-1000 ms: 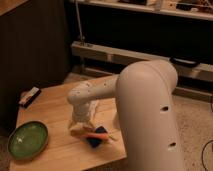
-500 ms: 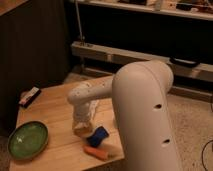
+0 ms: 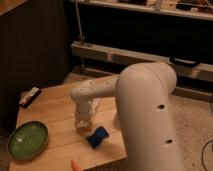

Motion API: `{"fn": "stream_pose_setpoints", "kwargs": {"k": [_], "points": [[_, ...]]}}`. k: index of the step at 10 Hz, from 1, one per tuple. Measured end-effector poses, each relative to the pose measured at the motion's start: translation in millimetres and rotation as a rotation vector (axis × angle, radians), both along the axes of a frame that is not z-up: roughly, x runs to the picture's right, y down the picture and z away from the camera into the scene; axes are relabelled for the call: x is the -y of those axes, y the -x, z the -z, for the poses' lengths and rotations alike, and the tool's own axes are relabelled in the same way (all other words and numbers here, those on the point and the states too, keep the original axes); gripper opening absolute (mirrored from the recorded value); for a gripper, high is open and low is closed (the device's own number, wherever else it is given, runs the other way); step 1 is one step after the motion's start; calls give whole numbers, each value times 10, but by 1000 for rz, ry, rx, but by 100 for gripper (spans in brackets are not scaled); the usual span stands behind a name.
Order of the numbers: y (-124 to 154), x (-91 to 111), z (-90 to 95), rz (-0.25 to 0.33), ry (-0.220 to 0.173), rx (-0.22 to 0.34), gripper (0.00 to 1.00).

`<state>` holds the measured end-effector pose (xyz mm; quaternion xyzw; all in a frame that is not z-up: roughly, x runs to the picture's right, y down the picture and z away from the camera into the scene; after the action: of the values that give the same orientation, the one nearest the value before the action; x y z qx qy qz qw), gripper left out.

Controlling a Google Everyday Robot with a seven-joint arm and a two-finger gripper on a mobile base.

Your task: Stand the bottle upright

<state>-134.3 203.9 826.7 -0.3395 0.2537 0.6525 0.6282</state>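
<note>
My gripper (image 3: pixel 83 111) hangs at the end of the white arm (image 3: pixel 145 115) and reaches down onto the middle of the wooden table (image 3: pixel 55 107). A small pale shape at its lower end, resting on the table top, looks like the bottle (image 3: pixel 81 123). It seems roughly upright. The gripper's body covers most of it, so I cannot see whether it is held.
A blue block (image 3: pixel 97 136) lies just right of the gripper. A small orange thing (image 3: pixel 76 164) sits at the table's front edge. A green bowl (image 3: pixel 27 140) stands at the front left, and a white-and-dark box (image 3: pixel 29 96) lies at the left edge. Dark shelving runs behind.
The orange thing has gone from on top of the blue block to the table's front edge. The gripper has settled lower over the pale shape, and the arm has shifted slightly.
</note>
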Motion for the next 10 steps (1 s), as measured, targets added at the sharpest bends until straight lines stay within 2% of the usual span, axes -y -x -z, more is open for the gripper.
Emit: {"fn": "stream_pose_setpoints", "kwargs": {"k": [1,3,4,8,9,10], "points": [[-3,3,0,-1,1,0,56],[-29,-4,-7,-2,3,-10,41],[-21,-9,-6,-2,4,-15,38],[-29,6,-5,-2,13,-17,38],[-47,26,6,2,19,-4,38],[-91,114,68,25,26,37,38]]}}
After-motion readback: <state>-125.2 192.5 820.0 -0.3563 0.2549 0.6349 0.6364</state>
